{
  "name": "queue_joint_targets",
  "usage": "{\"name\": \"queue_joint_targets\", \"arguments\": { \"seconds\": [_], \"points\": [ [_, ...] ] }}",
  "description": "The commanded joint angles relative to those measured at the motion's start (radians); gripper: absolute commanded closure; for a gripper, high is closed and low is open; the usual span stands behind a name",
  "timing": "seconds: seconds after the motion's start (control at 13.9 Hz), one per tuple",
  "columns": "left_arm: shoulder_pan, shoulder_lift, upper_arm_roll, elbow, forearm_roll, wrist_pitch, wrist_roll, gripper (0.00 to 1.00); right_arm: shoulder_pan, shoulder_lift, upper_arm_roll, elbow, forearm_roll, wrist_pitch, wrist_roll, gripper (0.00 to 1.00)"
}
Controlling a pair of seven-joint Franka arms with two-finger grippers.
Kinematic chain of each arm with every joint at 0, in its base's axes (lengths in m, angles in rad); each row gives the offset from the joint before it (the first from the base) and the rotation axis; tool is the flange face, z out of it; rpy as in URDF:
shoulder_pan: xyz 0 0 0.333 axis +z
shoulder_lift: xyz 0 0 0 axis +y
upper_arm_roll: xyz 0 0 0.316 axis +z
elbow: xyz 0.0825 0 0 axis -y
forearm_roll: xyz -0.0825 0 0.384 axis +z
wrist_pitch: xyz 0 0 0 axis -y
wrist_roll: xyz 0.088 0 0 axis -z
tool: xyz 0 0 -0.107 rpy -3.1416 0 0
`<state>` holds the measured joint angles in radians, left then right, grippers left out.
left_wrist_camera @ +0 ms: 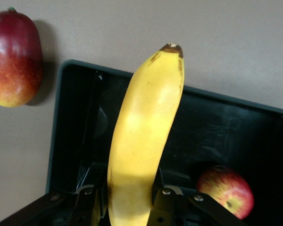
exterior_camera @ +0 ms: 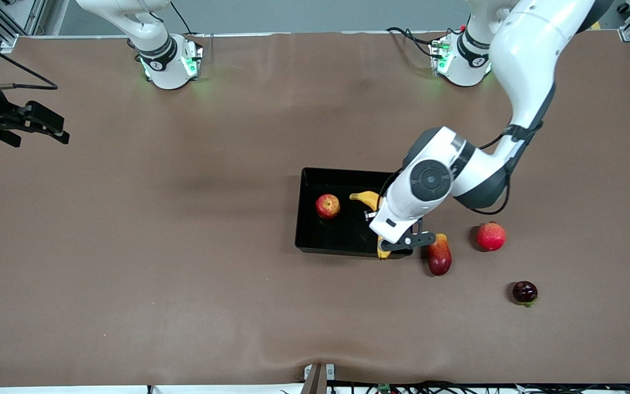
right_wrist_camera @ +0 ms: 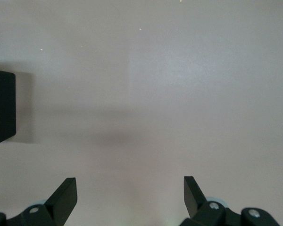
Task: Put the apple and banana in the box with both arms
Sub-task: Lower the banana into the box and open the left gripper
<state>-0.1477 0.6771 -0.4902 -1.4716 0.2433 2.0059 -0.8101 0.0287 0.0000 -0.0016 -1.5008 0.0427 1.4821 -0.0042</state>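
The box (exterior_camera: 337, 234) is a shallow black tray near the table's middle. The apple (exterior_camera: 327, 206) lies in it, toward the right arm's end; it also shows in the left wrist view (left_wrist_camera: 225, 190). My left gripper (exterior_camera: 379, 225) is shut on the banana (exterior_camera: 368, 199) and holds it over the box's end toward the left arm. In the left wrist view the fingers (left_wrist_camera: 163, 201) press both sides of the banana (left_wrist_camera: 144, 136), whose dark tip reaches past the box's wall (left_wrist_camera: 217, 96). My right gripper (exterior_camera: 47, 125) waits open and empty over bare table (right_wrist_camera: 129, 195) at the right arm's end.
A red-yellow mango (exterior_camera: 439, 254) lies just outside the box toward the left arm's end, also in the left wrist view (left_wrist_camera: 14, 59). A pinkish-red round fruit (exterior_camera: 491, 236) and a dark purple fruit (exterior_camera: 525, 291) lie farther toward that end. The box's corner (right_wrist_camera: 2, 106) shows in the right wrist view.
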Motion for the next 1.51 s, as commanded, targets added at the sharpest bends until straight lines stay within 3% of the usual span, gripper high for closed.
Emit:
{"name": "queue_joint_targets", "arguments": {
  "seconds": [0.0,0.43,0.65,1.43],
  "points": [
    [-0.023,0.022,0.021,0.019,0.017,-0.007,-0.021,1.00,0.002,-0.008,-0.003,0.014,-0.003,-0.011,-0.002,0.00],
    [-0.023,0.055,0.022,-0.029,0.054,0.008,-0.021,1.00,0.002,-0.008,-0.001,0.007,-0.003,-0.063,-0.002,0.00],
    [-0.026,0.076,0.022,-0.055,0.067,0.076,-0.023,1.00,0.002,-0.008,-0.001,0.005,-0.003,-0.068,-0.002,0.00],
    [-0.061,0.093,0.022,-0.084,0.120,0.073,-0.070,0.97,0.010,0.031,0.000,0.014,-0.046,-0.049,0.012,0.00]
  ]
}}
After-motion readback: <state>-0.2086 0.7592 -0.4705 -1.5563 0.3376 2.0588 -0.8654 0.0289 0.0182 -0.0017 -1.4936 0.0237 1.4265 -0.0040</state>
